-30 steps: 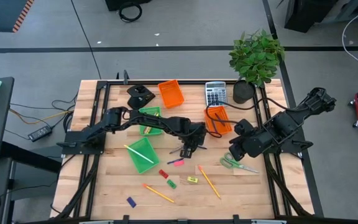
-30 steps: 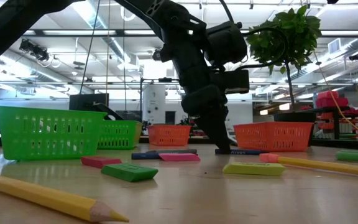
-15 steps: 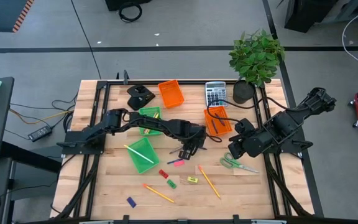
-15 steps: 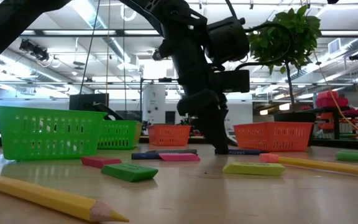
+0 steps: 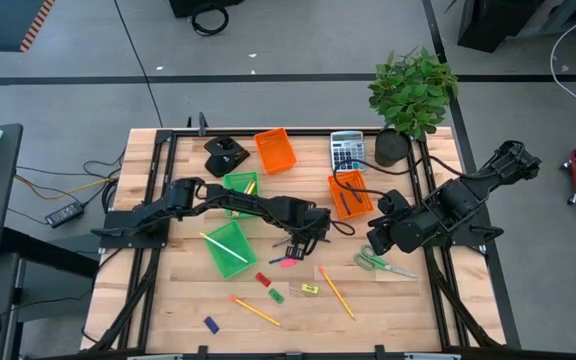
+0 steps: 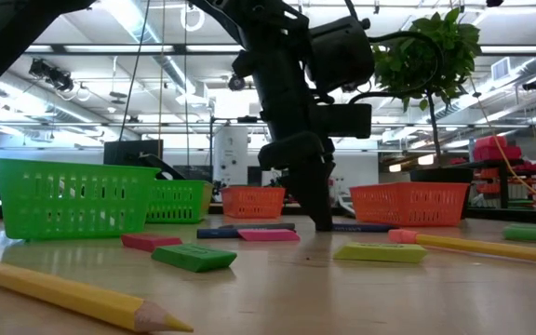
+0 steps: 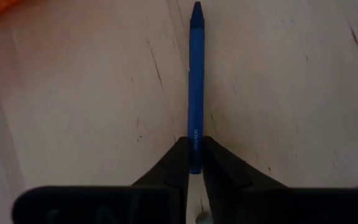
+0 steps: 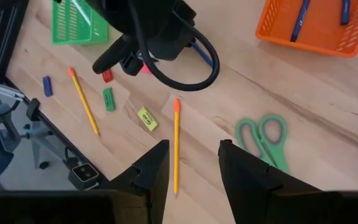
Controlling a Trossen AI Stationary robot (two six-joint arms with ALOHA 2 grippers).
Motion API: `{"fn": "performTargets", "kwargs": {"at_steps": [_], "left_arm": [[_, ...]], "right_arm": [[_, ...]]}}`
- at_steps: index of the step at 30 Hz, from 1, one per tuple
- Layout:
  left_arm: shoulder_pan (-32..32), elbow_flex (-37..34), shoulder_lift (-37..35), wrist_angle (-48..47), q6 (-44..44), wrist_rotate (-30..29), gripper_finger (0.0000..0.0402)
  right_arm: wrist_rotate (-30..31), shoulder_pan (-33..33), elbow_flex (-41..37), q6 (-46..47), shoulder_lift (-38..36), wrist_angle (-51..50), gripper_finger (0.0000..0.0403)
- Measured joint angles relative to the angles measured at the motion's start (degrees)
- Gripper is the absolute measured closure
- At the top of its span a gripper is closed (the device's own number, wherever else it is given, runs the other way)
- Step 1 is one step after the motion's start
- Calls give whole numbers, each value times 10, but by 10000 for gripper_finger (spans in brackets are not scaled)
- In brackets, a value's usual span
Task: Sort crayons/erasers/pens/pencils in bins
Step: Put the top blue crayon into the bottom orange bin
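A blue crayon [image 7: 195, 81] lies on the wood near the table's middle, and my left gripper [image 5: 294, 249] stands steeply over it, shut on its blunt end. In the low view the crayon [image 6: 361, 227] reaches out beside the fingers [image 6: 321, 220]. Pink [image 5: 287, 262], red [image 5: 262, 279], green [image 5: 276, 295], yellow [image 5: 310, 289] and blue [image 5: 210, 324] erasers lie flat toward the near edge, with two pencils [image 5: 255, 309] [image 5: 336, 292]. My right gripper [image 8: 191, 163] hangs open high over the table's right side, above the scissors [image 8: 263, 140]. My left gripper pinches the crayon's blunt end [image 7: 194, 163] between its two fingers, one on each long side. The fingers come from above, pointing steeply down. The crayon lies flat on the table, its pointed tip [image 7: 196, 9] away from the gripper.
Two orange bins [image 5: 275, 150] [image 5: 350, 194] stand at the far middle and right, the right one with pens in it. Two green bins [image 5: 240, 190] [image 5: 228, 248] sit to the left, a pencil across the nearer one. A calculator [image 5: 346, 150] and potted plant [image 5: 411, 95] are at the far right.
My left gripper has shifted a little toward the table's left and near edges, staying low at the table top.
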Motion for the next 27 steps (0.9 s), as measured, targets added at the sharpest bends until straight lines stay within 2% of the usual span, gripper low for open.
{"fn": "performTargets", "kwargs": {"at_steps": [8, 18, 22, 27], "left_arm": [[5, 40, 5, -23, 0, 6, 371], [38, 188, 10, -49, 8, 33, 371], [54, 218, 10, -25, 18, 31, 366], [82, 223, 9, 15, 9, 30, 360]], "right_arm": [[0, 0, 0, -10, 0, 0, 258], [0, 0, 0, -19, -3, 3, 258], [-1, 0, 0, -19, -12, 5, 258], [-1, 0, 1, -5, -23, 5, 258]]}}
